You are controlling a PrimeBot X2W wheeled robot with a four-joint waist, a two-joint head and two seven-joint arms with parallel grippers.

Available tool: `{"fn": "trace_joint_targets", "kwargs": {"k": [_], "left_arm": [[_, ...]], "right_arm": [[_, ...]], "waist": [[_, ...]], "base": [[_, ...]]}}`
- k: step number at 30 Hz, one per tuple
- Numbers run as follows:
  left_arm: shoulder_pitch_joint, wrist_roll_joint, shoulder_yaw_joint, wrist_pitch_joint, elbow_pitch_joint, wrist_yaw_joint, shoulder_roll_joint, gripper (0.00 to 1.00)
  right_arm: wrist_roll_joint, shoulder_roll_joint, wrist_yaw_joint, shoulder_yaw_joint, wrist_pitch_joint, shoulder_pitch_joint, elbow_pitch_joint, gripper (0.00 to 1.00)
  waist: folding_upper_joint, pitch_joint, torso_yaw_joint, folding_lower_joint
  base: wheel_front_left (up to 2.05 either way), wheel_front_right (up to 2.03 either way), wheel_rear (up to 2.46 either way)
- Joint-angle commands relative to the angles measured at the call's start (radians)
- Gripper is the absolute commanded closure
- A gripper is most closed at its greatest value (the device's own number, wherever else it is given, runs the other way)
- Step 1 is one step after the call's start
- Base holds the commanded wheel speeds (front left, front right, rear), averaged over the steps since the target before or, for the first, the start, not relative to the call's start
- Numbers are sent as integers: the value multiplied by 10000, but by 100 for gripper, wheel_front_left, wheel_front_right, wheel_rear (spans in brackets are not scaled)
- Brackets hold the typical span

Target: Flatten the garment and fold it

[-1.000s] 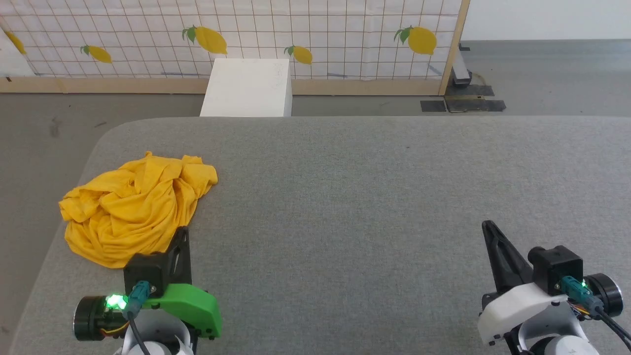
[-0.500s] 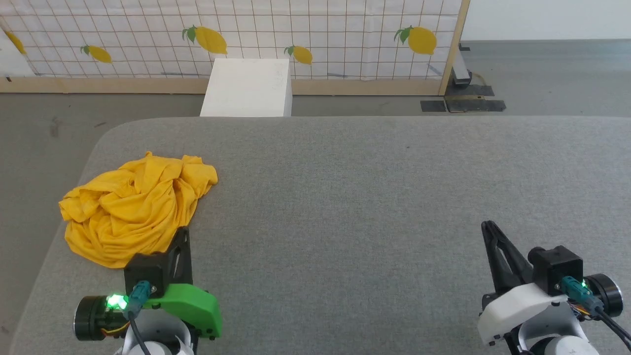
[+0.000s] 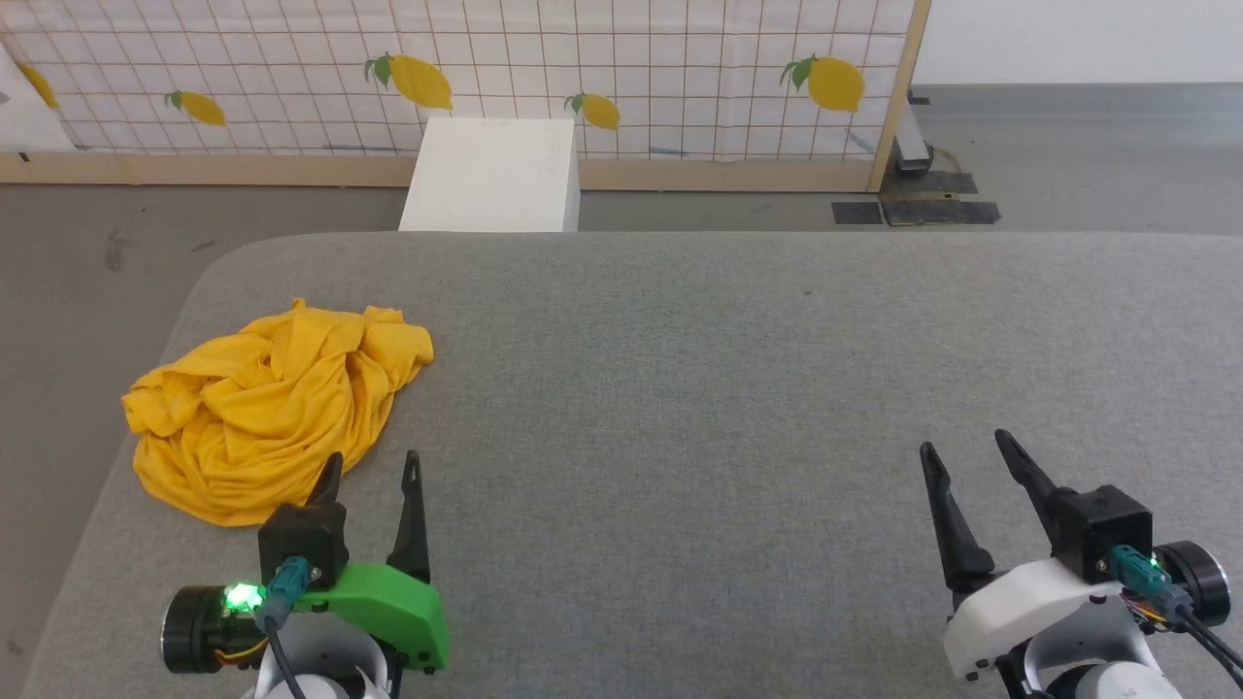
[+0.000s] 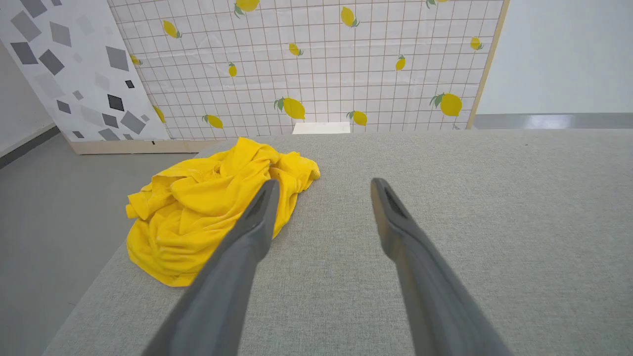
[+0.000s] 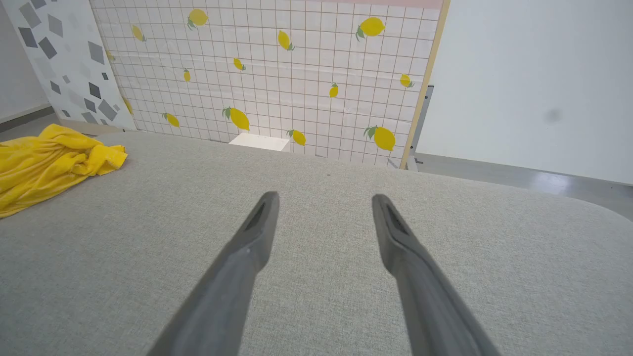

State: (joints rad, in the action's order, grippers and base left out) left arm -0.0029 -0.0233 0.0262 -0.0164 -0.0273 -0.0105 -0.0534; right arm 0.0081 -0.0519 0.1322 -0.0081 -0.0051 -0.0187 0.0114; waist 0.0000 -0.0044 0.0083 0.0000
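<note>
The garment (image 3: 267,408) is a bright yellow T-shirt lying crumpled in a heap near the left edge of the grey table (image 3: 728,388); its print is hidden in the folds. My left gripper (image 3: 371,464) stands open just right of and below the heap, with nothing between its fingers. In the left wrist view the garment (image 4: 207,202) lies ahead and to the left of the left gripper (image 4: 324,185). My right gripper (image 3: 961,445) stands open at the lower right, far from the shirt. In the right wrist view the garment (image 5: 44,163) sits at the far left, away from the right gripper (image 5: 324,198).
A white box (image 3: 490,175) stands on the floor beyond the table's far edge. Behind it runs a lemon-patterned grid screen (image 3: 631,68) with a wooden frame. The table's rounded left corner (image 3: 209,272) lies close to the heap.
Both grippers have gone from shut to open. The head camera has shifted slightly, so the whole picture sits a little lower and to the right.
</note>
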Motion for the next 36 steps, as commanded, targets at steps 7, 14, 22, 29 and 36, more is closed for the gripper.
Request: {"fn": "trace_joint_targets", "kwargs": {"k": [7,14,22,29,36], "left_arm": [[-217,-180,141,-230,-246,-166,-29,0],[-277,-309,223,-376,-403,-288,-78,0],[-320,-470,306,-538,-544,-437,-139,0],[-354,-621,374,-673,-657,-568,-204,0],[-401,-779,470,-808,-782,-690,-269,0]], "right_arm": [[90,3,-2,-76,-156,45,97,0],[164,3,-3,-120,-261,72,174,0],[222,5,-4,-150,-355,109,255,0],[282,5,-5,-156,-443,145,343,0],[344,6,-6,-171,-540,207,452,0]], "waist": [[0,-27,313,0],[0,-50,765,0],[0,-61,1380,0],[0,-84,1912,0],[0,-105,2397,0]], "base": [[0,0,0],[0,0,0],[0,0,0],[0,0,0],[0,0,0]]}}
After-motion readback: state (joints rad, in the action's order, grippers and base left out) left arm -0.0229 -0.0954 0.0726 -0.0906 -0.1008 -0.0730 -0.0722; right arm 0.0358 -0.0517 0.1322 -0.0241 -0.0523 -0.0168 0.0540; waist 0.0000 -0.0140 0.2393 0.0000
